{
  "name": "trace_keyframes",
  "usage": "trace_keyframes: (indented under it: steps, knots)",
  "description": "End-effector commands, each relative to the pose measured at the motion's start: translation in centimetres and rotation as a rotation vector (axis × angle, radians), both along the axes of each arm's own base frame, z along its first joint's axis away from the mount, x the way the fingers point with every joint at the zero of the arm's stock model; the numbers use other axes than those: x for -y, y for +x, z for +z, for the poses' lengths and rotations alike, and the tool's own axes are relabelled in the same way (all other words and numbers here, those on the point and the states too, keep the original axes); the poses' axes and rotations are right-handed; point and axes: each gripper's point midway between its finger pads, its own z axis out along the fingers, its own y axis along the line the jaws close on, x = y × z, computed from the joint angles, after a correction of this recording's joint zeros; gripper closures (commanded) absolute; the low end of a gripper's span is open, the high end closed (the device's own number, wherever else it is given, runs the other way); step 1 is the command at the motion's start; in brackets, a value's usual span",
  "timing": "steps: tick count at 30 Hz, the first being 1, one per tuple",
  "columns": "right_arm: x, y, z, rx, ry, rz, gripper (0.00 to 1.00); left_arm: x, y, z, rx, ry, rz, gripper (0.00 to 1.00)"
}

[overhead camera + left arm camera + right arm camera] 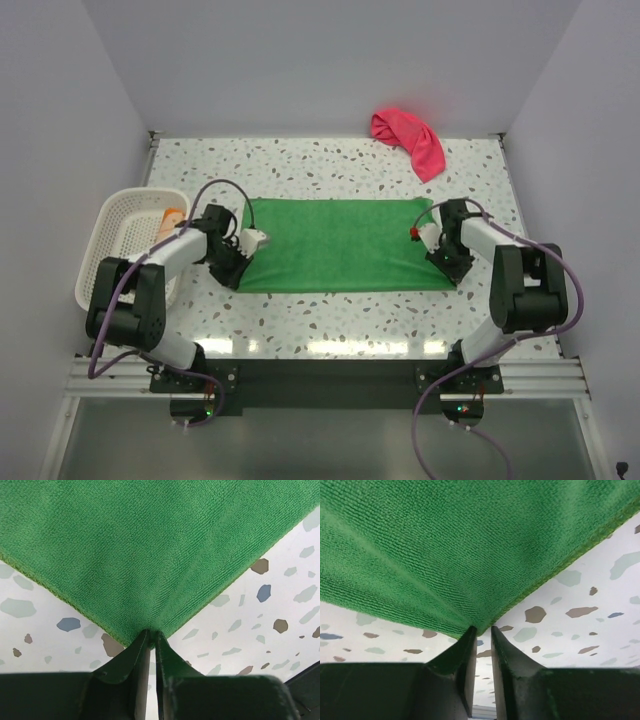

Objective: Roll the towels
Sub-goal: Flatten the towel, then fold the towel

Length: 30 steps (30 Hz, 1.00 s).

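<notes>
From above we see the green towel flat on the table, the pink towel bunched at the far edge and the peach towel in the basket, while the wrist views show the left gripper and right gripper each pinched narrowly on a green corner.

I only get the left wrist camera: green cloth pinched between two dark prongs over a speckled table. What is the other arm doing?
Observer: The right claw pinches the same green towel, at its near right corner.
Visitor: Is that the only towel?
Observer: No, a pink-red towel lies crumpled at the far edge of the table.
Visitor: Anything else out there?
Observer: A white mesh basket stands at the left edge, with a peach towel inside.
</notes>
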Motion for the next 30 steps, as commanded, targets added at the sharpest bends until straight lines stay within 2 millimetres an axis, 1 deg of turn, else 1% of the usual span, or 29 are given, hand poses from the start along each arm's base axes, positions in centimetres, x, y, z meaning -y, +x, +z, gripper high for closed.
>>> trace_keyframes:
  steps: [1, 2, 3, 4, 5, 6, 7, 8, 9, 10, 11, 12, 13, 14, 15, 16, 17, 18, 19, 20, 21, 22, 23, 24, 25, 26, 27, 28, 30]
  knots:
    - [-1.0, -2.0, 0.5, -0.117, 0.079, 0.044, 0.76, -0.5, -2.0, 0.2, -0.094, 0.025, 0.0, 0.8]
    - [-1.4, -1.6, 1.2, -0.098, 0.1, 0.029, 0.73, 0.4, -1.5, 0.9, -0.084, -0.026, -0.007, 0.77]
    - [-2.8, -1.3, 2.4, -0.072, 0.179, 0.027, 0.7, 1.1, 0.0, 2.4, -0.034, -0.057, -0.015, 0.71]
    - [-3.3, 0.2, 3.7, -0.019, 0.208, 0.023, 0.67, 1.5, 0.8, 3.2, -0.013, -0.079, -0.018, 0.68]
    - [-3.8, 0.9, 4.6, 0.013, 0.232, 0.016, 0.63, 2.0, 1.4, 4.1, 0.005, -0.1, -0.025, 0.68]
    - [-4.2, 1.5, 5.5, 0.042, 0.257, -0.002, 0.63, 2.9, 3.4, 6.1, 0.065, -0.145, -0.04, 0.66]
    - [-4.9, 3.0, 7.2, 0.111, 0.292, -0.002, 0.63, 3.2, 4.2, 7.0, 0.091, -0.158, -0.044, 0.64]
    - [-5.1, 4.0, 8.0, 0.153, 0.301, -0.02, 0.63, 3.6, 5.2, 7.9, 0.123, -0.174, -0.044, 0.62]
    - [-5.3, 5.4, 8.7, 0.21, 0.314, -0.049, 0.63, 4.2, 6.8, 9.6, 0.173, -0.2, -0.047, 0.6]
    - [-5.2, 7.0, 9.8, 0.267, 0.305, -0.068, 0.64, 4.5, 7.6, 10.0, 0.183, -0.213, -0.046, 0.59]
    - [-5.0, 8.1, 9.8, 0.297, 0.297, -0.094, 0.65, 4.7, 8.9, 10.7, 0.221, -0.226, -0.04, 0.58]
    - [-5.0, 9.9, 10.1, 0.354, 0.302, -0.13, 0.68, 4.8, 10.3, 11.6, 0.26, -0.234, -0.014, 0.57]
    - [-4.8, 11.4, 10.7, 0.396, 0.298, -0.154, 0.7, 5.0, 11.7, 11.6, 0.287, -0.243, -0.003, 0.57]
    - [-4.7, 12.4, 9.6, 0.386, 0.289, -0.196, 0.71, 4.9, 12.8, 11.7, 0.308, -0.245, 0.009, 0.57]
    - [-4.5, 13.7, 9.4, 0.41, 0.285, -0.217, 0.73, 4.9, 13.9, 11.3, 0.309, -0.25, 0.033, 0.57]
    - [-4.4, 15.4, 10.1, 0.447, 0.284, -0.245, 0.73, 4.9, 15.3, 11.3, 0.342, -0.256, 0.045, 0.57]
    - [-4.3, 16.3, 8.3, 0.41, 0.275, -0.286, 0.73, 4.7, 16.4, 11.6, 0.357, -0.269, 0.059, 0.58]
    - [-4.4, 17.1, 8.2, 0.415, 0.277, -0.305, 0.72, 4.9, 17.0, 10.3, 0.322, -0.275, 0.076, 0.58]
    - [-4.3, 18.5, 8.5, 0.435, 0.28, -0.323, 0.7, 4.9, 17.3, 10.0, 0.308, -0.286, 0.082, 0.58]
    - [-4.5, 19.0, 8.3, 0.432, 0.291, -0.341, 0.69, 5.2, 18.0, 10.2, 0.31, -0.31, 0.082, 0.58]
    - [-4.6, 19.5, 7.3, 0.413, 0.297, -0.357, 0.68, 5.3, 18.2, 9.2, 0.282, -0.313, 0.092, 0.59]
    - [-4.7, 20.3, 7.6, 0.431, 0.309, -0.368, 0.66, 5.3, 18.6, 9.0, 0.288, -0.316, 0.094, 0.58]
    - [-4.8, 20.7, 7.7, 0.436, 0.324, -0.393, 0.65, 5.2, 18.7, 8.8, 0.289, -0.315, 0.097, 0.58]
    - [-5.0, 21.1, 7.0, 0.425, 0.333, -0.409, 0.62, 5.1, 18.9, 8.5, 0.289, -0.313, 0.106, 0.58]
    - [-4.9, 21.7, 7.2, 0.435, 0.346, -0.422, 0.6, 5.0, 19.3, 8.4, 0.302, -0.314, 0.107, 0.58]
    - [-5.1, 22.0, 7.0, 0.429, 0.358, -0.445, 0.59, 4.8, 19.5, 8.3, 0.303, -0.312, 0.115, 0.58]
    - [-5.4, 22.1, 6.2, 0.412, 0.37, -0.454, 0.59, 4.7, 19.6, 8.0, 0.301, -0.315, 0.126, 0.56]
    - [-4.2, 22.6, 6.2, 0.416, 0.377, -0.488, 0.59, 4.6, 19.7, 7.9, 0.298, -0.317, 0.129, 0.56]
    - [-3.9, 22.8, 5.8, 0.401, 0.387, -0.519, 0.59, 4.5, 19.9, 7.7, 0.295, -0.323, 0.137, 0.55]
